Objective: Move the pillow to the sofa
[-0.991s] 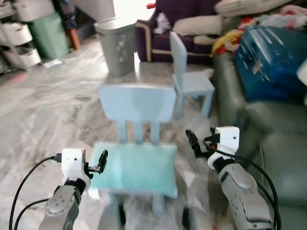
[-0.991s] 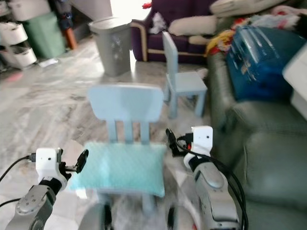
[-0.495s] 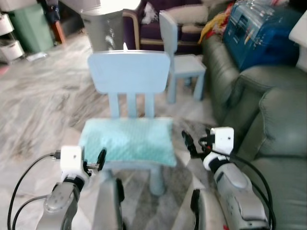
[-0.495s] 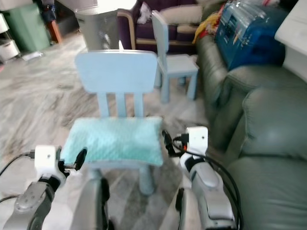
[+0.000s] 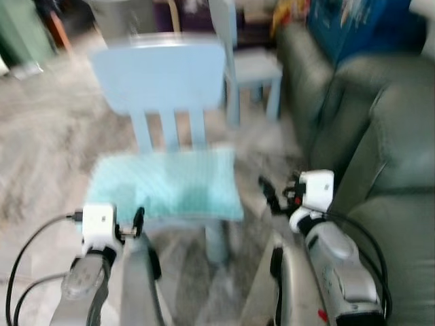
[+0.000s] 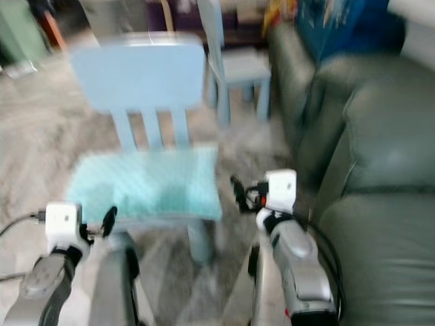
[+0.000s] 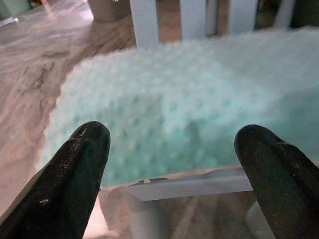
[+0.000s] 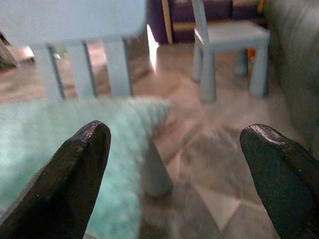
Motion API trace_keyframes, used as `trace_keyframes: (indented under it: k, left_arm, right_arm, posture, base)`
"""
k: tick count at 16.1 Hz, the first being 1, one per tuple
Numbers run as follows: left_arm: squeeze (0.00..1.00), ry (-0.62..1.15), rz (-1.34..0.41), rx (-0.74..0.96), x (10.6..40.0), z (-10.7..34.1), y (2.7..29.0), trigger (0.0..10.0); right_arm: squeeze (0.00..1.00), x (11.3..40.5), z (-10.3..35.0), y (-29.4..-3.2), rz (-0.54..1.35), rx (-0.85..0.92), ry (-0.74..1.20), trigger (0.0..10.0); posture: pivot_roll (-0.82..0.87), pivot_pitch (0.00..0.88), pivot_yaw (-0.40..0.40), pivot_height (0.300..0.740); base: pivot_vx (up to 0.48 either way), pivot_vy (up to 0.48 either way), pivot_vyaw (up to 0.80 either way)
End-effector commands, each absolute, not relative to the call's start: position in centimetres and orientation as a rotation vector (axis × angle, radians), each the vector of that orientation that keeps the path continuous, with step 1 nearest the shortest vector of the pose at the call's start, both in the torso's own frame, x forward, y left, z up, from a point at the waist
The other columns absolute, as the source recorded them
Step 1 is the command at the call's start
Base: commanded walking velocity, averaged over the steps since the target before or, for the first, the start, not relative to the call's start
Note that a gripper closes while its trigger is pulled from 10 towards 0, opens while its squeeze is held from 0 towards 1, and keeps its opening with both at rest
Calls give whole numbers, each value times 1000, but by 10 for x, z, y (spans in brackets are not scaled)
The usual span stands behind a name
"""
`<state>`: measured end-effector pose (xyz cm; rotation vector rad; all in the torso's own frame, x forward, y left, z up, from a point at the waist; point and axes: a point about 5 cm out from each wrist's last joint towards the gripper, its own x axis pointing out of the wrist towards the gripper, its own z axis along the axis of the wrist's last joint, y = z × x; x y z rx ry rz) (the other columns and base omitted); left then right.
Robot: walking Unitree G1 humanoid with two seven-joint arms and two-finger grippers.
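Note:
A mint-green dotted pillow (image 5: 166, 183) lies flat on the seat of a small pale-blue chair (image 5: 160, 75) right in front of me. My left gripper (image 5: 138, 221) is low at the pillow's near left corner, open, and its wrist view looks across the pillow (image 7: 199, 109) between its spread fingers (image 7: 82, 159). My right gripper (image 5: 267, 193) is just off the pillow's right edge, also open, with nothing between its fingers (image 8: 79, 164). The grey-green sofa (image 5: 387, 136) stands to the right. The head views are blurred.
A second small blue chair (image 5: 248, 64) stands behind the first, close to the sofa's arm. A grey bin (image 5: 122, 13) and a blue bag (image 5: 340, 20) sit at the far edge. Marbled floor (image 5: 41, 149) spreads to the left.
The whole picture has shifted and the chair looks nearer and higher, so the camera has moved in. Both grippers stay open beside the pillow.

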<state>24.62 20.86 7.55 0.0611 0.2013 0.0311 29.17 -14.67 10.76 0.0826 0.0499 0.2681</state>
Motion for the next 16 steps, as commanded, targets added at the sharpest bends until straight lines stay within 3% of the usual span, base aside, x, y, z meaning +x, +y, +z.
trace_keyframes:
  k: [1,3,8,9,16]
  left_arm:
    - [0,198,94,100,245,76,220,10000]
    - [0,182,161,119,249,81,230,10000]
    - [0,74,304,121,267,113,260,10000]
    - [0,40,363,118,274,125,276,10000]
    - [0,32,510,27,306,145,314,10000]
  right_arm:
    - [0,292,106,-146,265,83,52,10000]
    - [0,294,110,-147,271,79,39,10000]
    - [0,310,134,-158,291,56,-33,10000]
    - [0,317,142,-159,320,59,-47,10000]
    - [0,344,178,-117,572,176,-106,10000]
  posture:
    - [-63,55,39,355]
    - [-64,58,37,335]
    - [-68,77,25,335]
    - [-65,87,18,335]
    - [-70,140,9,335]
  base:
    - [0,0,0]
    - [0,0,0]
    - [0,0,0]
    - [0,0,0]
    - [0,0,0]
